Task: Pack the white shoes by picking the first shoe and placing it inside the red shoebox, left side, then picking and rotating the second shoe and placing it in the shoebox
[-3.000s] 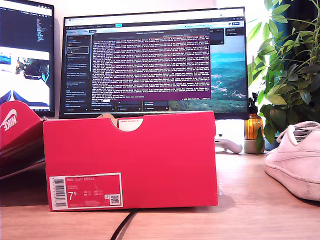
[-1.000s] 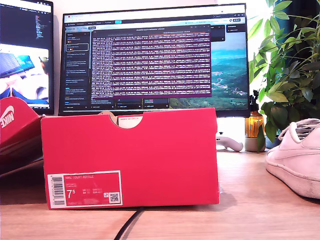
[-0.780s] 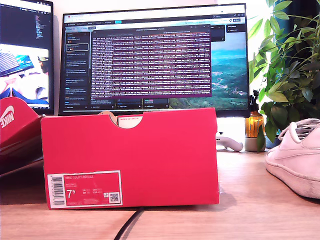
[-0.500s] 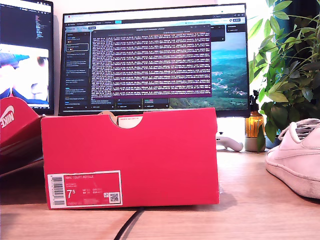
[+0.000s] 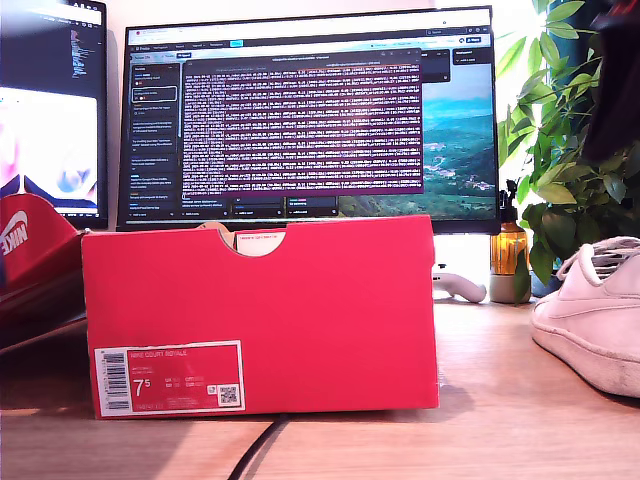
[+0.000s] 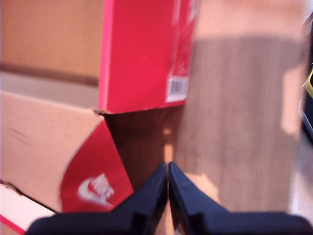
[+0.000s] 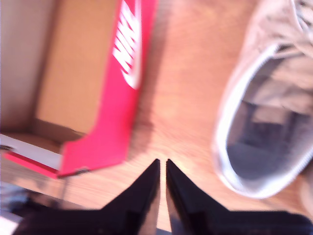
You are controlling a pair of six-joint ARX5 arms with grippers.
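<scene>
The exterior view is sharp and evenly bright. Strong backlight washes out the wall at the upper right of the frame, behind the plant (image 5: 575, 130). Two glowing monitors (image 5: 310, 115) light the scene from behind. The red shoebox (image 5: 260, 315) casts a soft shadow forward onto the desk (image 5: 520, 420). A dark blurred shape smears the upper right corner. Both wrist views are soft with motion blur and warm, orange-tinted; in the first wrist view a broad shadow falls across the wood.

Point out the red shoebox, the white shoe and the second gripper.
red shoebox (image 5: 300, 300), exterior view, on its front wall.
white shoe (image 5: 590, 320), exterior view, on its side panel.
my second gripper (image 7: 162, 169), second wrist view, between its fingertips, which are together.
</scene>
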